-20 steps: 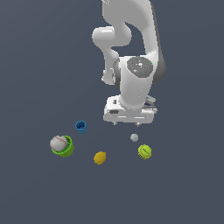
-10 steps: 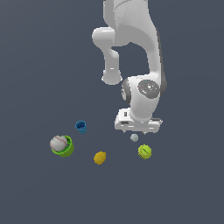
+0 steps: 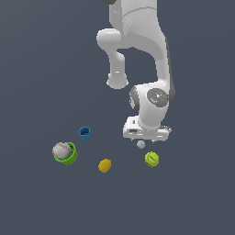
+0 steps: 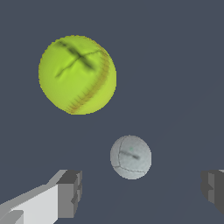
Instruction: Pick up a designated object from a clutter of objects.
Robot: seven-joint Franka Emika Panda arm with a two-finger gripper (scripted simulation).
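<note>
Gripper (image 4: 140, 192) spread wide, fingers cut off at frame edge; smooth grey ball (image 4: 130, 157) between them, stitched softball beyond.

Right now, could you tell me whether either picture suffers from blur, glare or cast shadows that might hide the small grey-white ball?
Exterior view: soft and coarse, no glare, no cast shadows on the flat grey ground; the small grey-white ball is tiny but visible just below the gripper. Wrist view: sharper, evenly lit; the ball shows seam lines clearly, as does the yellow-green softball; only shading on the spheres themselves.
</note>
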